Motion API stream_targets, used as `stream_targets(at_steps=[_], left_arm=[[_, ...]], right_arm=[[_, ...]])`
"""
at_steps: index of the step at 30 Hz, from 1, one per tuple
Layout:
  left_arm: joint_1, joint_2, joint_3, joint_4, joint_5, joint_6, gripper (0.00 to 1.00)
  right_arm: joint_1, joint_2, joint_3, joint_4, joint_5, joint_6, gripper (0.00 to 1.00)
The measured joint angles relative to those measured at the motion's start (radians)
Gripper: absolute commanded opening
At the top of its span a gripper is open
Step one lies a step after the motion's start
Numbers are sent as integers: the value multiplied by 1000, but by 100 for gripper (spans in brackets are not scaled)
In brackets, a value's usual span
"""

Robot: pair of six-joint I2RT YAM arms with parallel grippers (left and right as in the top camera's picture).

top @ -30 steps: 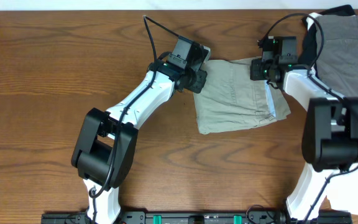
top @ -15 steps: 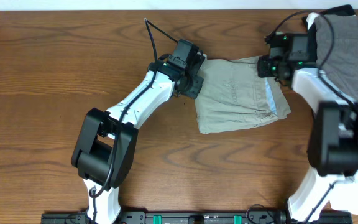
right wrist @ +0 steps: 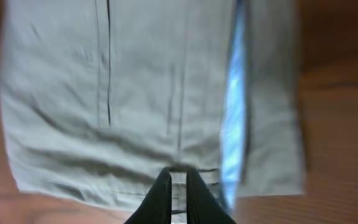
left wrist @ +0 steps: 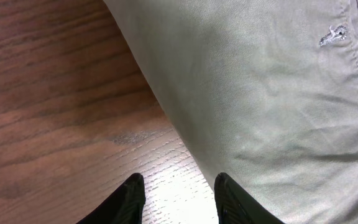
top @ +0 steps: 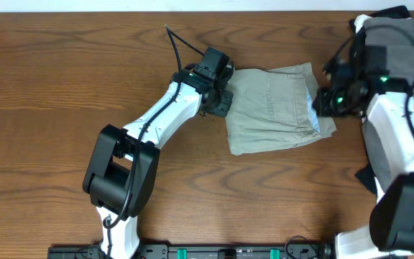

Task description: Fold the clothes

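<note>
Fingers (left wrist: 132,200) of the left gripper (left wrist: 179,202) stand spread and hold nothing; bare wood shows between them, and the right-hand finger sits just at the hem of the light khaki-olive cotton shorts (left wrist: 278,93). The right gripper (right wrist: 178,196) looks down on the same cloth with its fingers (right wrist: 159,199) drawn close, only a thin slit between them and nothing seen pinched, though that view is blurred.

The shorts (top: 275,108) lie folded into a rough square on the brown wooden table (top: 63,86), between the two grippers, towards the far edge; the pale blue waistband lining (top: 313,108) peeks out along their right side.

I judge the cloth light, soft and limp; it will sag and slide apart unless taken through all its layers. It is not fragile, and it should drag easily over the smooth wood. The firmest holds are likely the stitched waistband at the right and the doubled hem at the left, taken at corners so that the fold stays square.

Open table lies wide to the left and in front of the shorts. To the right there is less room; a heap of grey and black garments (top: 397,50) sits near the far right corner, and the table's far edge is close behind.
</note>
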Motion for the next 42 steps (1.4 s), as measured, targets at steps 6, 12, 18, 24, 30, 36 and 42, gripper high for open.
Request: stream_targets(at_steps=[6,12,18,24,30,36,42], left_arm=[[0,0,0,0,0,0,40],[0,0,0,-1,0,0,39],[0,0,0,-1,0,0,39],[0,0,0,-1,0,0,39],[0,0,0,-2,-16,0,39],[0,0,0,-2,-22,0,38],[0,0,0,-2,-23,0,38]], right_arm=[[-1,60,-140,22,43,-3,6],[-12,100,-250,168,116,36,5],[-11,91,-272,235,124,68,2],[-11,110,-210,117,146,81,2],[-11,76,-77,-23,113,67,1],[-4,3,-45,20,-24,23,1],[-4,3,-126,118,-50,4,1]])
